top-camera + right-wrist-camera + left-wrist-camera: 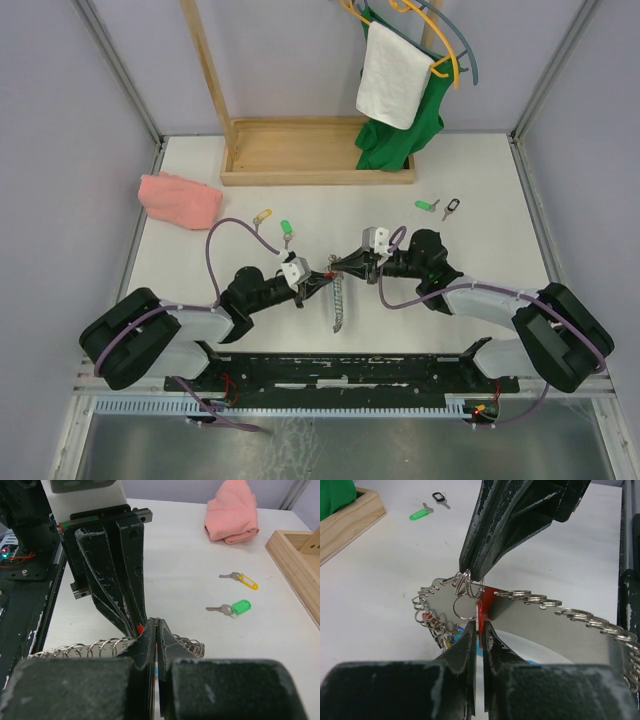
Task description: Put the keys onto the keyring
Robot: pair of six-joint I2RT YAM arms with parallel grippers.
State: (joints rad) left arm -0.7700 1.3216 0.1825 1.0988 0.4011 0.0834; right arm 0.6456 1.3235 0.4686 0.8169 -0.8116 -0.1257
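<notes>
Seen from above, two black robot arms meet just below the middle of a white desk (pixel 480 180). The left gripper (pixel 320 281) and right gripper (pixel 340 266) come tip to tip over the keyring (pixel 338 308), a long strip edged with metal rings that trails toward 6 o'clock. Loose keys lie well apart from it: a yellow-tagged key (pixel 262 216) and a green-tagged key (pixel 286 228) at 11 o'clock of the grippers, and a second green-tagged key (pixel 427 205) and a black-tagged key (pixel 452 208) at 2 o'clock. A pink cloth (pixel 180 200) lies at 10 o'clock and a wooden rack (pixel 300 150) at 12. In the left wrist view, the left jaws are almost closed, pinching the red-tagged key (pixel 482 605) by its tag at the strip's edge. From 12 o'clock the right jaws clamp one small split ring (pixel 466 582). In the right wrist view, the right jaws are pressed together at the ring coil, with a sliver of red opposite. Threading seems to be the step in hand. Next, the key's hole probably has to be worked onto the held ring, which calls for fine alignment. No brand, label or writing is legible.
</notes>
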